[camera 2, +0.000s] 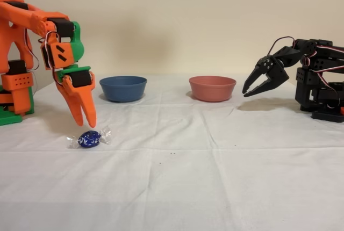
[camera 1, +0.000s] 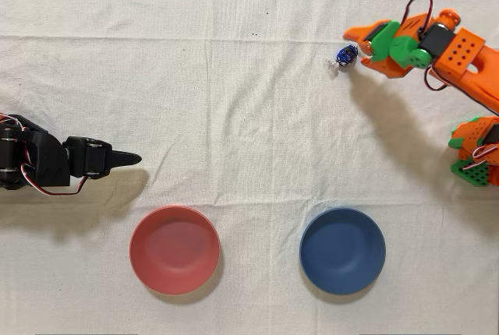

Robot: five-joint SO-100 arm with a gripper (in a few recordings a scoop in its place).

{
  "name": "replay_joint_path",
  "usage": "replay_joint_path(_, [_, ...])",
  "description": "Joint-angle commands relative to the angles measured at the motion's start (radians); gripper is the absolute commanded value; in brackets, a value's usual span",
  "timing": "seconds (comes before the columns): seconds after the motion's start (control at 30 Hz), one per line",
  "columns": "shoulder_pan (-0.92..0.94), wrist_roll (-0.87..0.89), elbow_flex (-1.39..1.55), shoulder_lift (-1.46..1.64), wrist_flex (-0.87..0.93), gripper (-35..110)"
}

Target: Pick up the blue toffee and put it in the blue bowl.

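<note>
Orange arm [camera 2: 32, 48] at left edge of fixed view, base low, upper links folded up and over, wrist bent so gripper [camera 2: 86, 121] points steeply down twd table. In overhead view, same arm in upper right of frame, gripper [camera 1: 355, 39] reaching leftward. Fingers about half open, tips tapering, nothing between them; part open and empty. Tips just above and a touch behind blue toffee [camera 2: 88, 139], not touching it as far as fixed view shows.

Blue toffee lying flat on cloth, lower left of fixed view, twisted clear ends sticking out both sides. In overhead view, toffee [camera 1: 344, 57] just beside gripper tip, upper right of centre.

Blue bowl [camera 2: 123, 88] upright, mid-left of fixed view, behind gripper and well apart from toffee. In overhead view, blue bowl [camera 1: 342, 250] low, right of centre. Pink-red bowl [camera 2: 212, 88] beside it, right of centre in fixed view; lower left of centre in overhead view [camera 1: 174, 249]. Both empty inside per overhead view. Nothing lying between toffee and blue bowl.

Black arm [camera 2: 312, 78] idle at right edge of fixed view, left edge overhead.

White cloth [camera 2: 215, 177] over table, creased w/ fold lines, few small dark specks. Plain beige wall [camera 2: 177, 16] behind.
</note>
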Motion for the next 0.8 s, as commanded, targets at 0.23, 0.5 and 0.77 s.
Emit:
replay_joint_path(0.23, [-0.017, 0.017, -0.095, -0.049, -0.005, 40])
replay_joint_path(0.5, [-0.018, 0.026, -0.117, -0.098, -0.005, 41])
replay_joint_path(0.77, [-0.014, 0.002, -0.14, -0.152, -0.018, 36])
